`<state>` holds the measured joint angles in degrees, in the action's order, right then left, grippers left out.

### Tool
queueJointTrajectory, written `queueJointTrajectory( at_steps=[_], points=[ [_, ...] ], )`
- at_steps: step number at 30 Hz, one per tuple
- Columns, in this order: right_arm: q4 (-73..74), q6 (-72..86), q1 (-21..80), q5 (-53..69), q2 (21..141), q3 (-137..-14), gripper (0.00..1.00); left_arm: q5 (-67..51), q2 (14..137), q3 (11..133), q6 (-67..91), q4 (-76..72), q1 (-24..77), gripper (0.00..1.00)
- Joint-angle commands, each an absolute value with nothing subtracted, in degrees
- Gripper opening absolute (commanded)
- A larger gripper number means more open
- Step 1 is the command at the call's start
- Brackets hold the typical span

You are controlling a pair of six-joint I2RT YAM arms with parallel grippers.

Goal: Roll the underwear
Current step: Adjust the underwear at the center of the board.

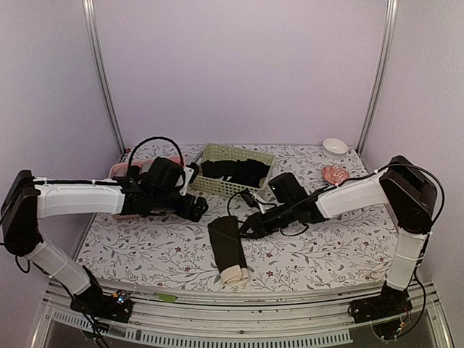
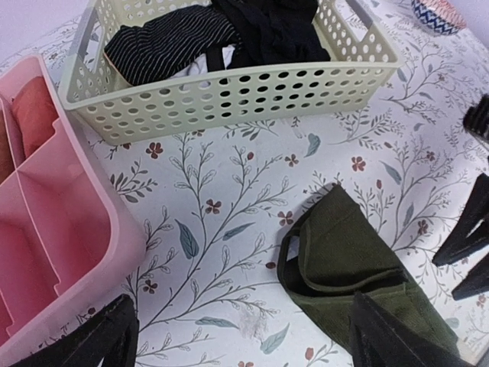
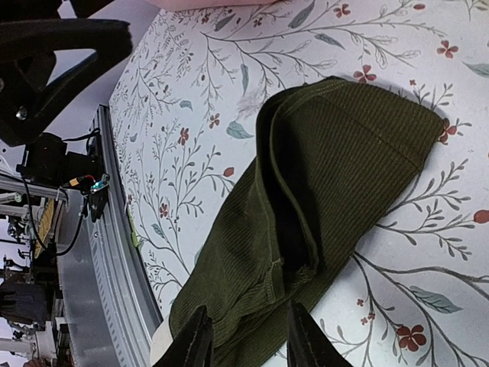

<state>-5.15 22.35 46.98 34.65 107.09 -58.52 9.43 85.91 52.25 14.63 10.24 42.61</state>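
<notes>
White arm links [image 1: 76, 199], black joints [image 1: 409, 192], looping black cables [image 1: 148, 145]

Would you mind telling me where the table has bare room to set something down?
Bare table lies left of the underwear, and right of it too. The back is crowded: pink bin, basket, left gripper, right gripper.

Underwear [image 3: 336, 176] up close: finely ribbed cloth, matt, soft-looking, with stitched seams. Table cover [image 2: 229, 191] is smooth and flower-printed, with barely any sheen. Basket [image 2: 252, 92] is perforated cream plastic, dull finish. Pink tray [image 2: 92, 252] is smooth plastic, slightly glossy. Front rail [image 3: 107, 290] looks like grey brushed metal.
</notes>
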Motion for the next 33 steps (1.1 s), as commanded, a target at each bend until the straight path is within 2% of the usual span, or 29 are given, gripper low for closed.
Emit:
queueJointTrajectory(
  at_steps=[1,21,25,30,33],
  points=[
    [-4.6,23.8,47.5,35.9,110.7,-61.7,0.34,7.6,83.6,50.2,14.7,9.2,42.1,0.96],
    [-0.2,21.7,48.1,37.1,118.1,-68.8,0.37,8.1,82.6,49.1,15.0,8.8,42.2,0.96],
    [1.2,20.7,48.1,36.2,118.1,-68.8,0.32,8.2,82.9,49.0,15.0,8.7,42.2,0.96],
    [2.5,19.5,48.2,36.1,118.3,-68.8,0.32,8.6,82.7,48.9,14.8,8.5,42.2,0.96],
    [3.2,19.6,48.1,36.1,118.4,-70.8,0.40,8.7,82.9,48.9,15.0,8.4,42.2,0.96]
  ],
)
